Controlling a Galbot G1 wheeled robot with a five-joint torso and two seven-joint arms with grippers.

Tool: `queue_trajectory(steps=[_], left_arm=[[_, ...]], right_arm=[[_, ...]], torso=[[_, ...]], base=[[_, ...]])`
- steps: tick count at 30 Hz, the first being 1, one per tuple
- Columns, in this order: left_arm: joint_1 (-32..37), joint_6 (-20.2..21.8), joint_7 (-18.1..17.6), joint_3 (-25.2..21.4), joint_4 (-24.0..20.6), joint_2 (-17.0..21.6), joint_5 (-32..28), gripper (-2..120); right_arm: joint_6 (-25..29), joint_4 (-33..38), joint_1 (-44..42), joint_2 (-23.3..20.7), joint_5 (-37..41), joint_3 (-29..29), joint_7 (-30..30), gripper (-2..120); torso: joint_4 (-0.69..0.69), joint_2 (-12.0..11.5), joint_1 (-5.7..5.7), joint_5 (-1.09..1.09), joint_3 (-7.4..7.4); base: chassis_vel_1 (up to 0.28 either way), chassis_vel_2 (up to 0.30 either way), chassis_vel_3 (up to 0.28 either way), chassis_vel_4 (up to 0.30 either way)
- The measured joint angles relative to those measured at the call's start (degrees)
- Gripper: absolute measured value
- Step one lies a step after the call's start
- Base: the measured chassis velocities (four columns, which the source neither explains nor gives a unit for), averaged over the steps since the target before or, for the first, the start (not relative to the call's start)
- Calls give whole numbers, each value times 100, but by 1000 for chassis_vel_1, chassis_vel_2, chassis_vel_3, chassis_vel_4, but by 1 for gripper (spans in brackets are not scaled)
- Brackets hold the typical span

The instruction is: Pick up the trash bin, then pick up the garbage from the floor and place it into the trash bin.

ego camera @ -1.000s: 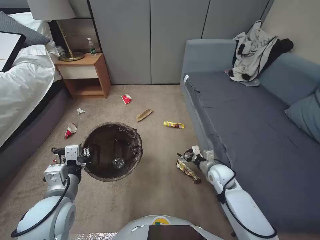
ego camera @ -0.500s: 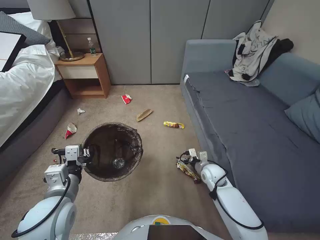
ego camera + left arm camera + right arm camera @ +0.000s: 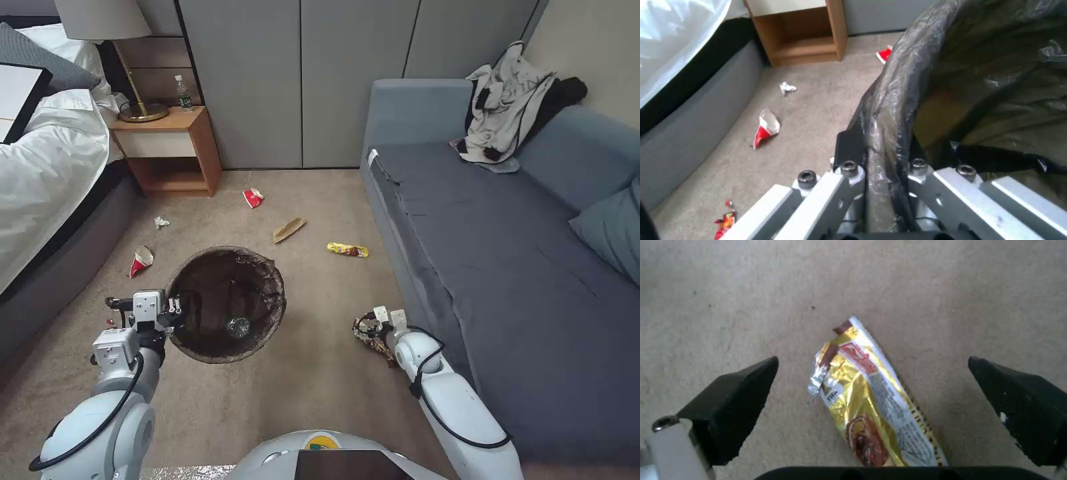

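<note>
Left tool (image 3: 887, 173) clenched on the trash bin's (image 3: 225, 303) bag-lined rim. Right tool (image 3: 871, 406), fingers spread wide, hovers over a yellow snack wrapper (image 3: 871, 396) on the carpet beside the sofa (image 3: 507, 253).

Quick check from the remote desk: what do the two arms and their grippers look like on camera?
Both arms are glossy white with rounded joints and loose black cables. The left gripper has a boxy white wrist block and silver bolted linkages. The right gripper carries black wedge-shaped fingers.

The trash bin (image 3: 225, 303), lined with a dark crinkled bag, holds a bottle (image 3: 237, 326). A gold snack wrapper (image 3: 871, 396) lies flat on the carpet beside the sofa's front edge. Crushed red cups (image 3: 141, 261) lie near the bed.
</note>
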Motion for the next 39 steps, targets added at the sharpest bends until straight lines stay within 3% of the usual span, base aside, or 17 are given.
queue_trajectory(steps=[34, 39], left_arm=[[-28, -18, 25, -18, 82, 10, -14, 4], [-28, -18, 26, -19, 82, 12, -15, 4]], right_arm=[[295, -754, 88, 208, -586, -22, -164, 100], [360, -835, 92, 218, -633, 12, -203, 96]], torso=[[0, 0, 0, -1, 0], [0, 0, 0, -1, 0]], base=[[0, 0, 0, 0], [0, 0, 0, 0]])
